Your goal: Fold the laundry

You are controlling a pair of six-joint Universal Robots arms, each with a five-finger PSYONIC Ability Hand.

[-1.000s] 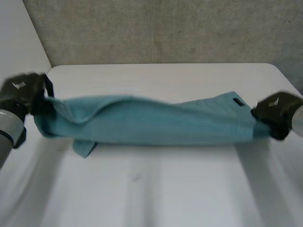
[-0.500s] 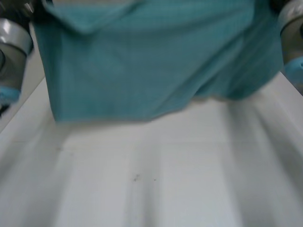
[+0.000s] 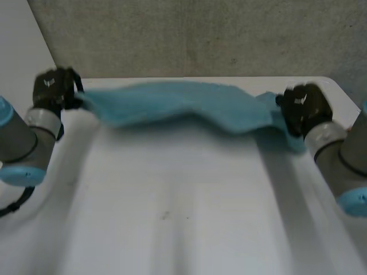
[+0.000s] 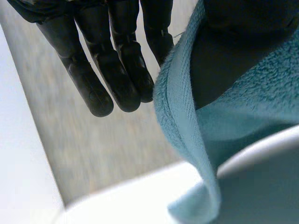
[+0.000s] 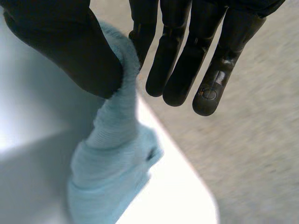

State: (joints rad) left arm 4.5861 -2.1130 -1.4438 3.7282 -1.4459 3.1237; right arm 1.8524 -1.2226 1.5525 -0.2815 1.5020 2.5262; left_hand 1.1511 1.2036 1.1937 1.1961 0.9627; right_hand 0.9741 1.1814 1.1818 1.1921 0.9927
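Observation:
A teal towel (image 3: 178, 102) hangs stretched between my two hands over the far part of the white table (image 3: 183, 217), billowing up a little in the middle. My left hand (image 3: 53, 89) holds its left end near the table's far left corner. In the left wrist view the towel's hem (image 4: 187, 130) runs between the straight fingers (image 4: 112, 70) and the thumb, pinched there. My right hand (image 3: 303, 106) holds the right end near the far right corner. In the right wrist view the thumb (image 5: 65, 51) presses a bunched corner of towel (image 5: 114, 140) against a finger.
A grey wall (image 3: 200, 34) rises just behind the table's far edge. A white panel (image 3: 23, 46) stands at the far left. Both forearms lie along the table's sides, with bare tabletop between them in front of the towel.
The towel went from low over the table's middle, up close to the camera, then out to the far part of the table. Both hands moved forward with it, still gripping its ends.

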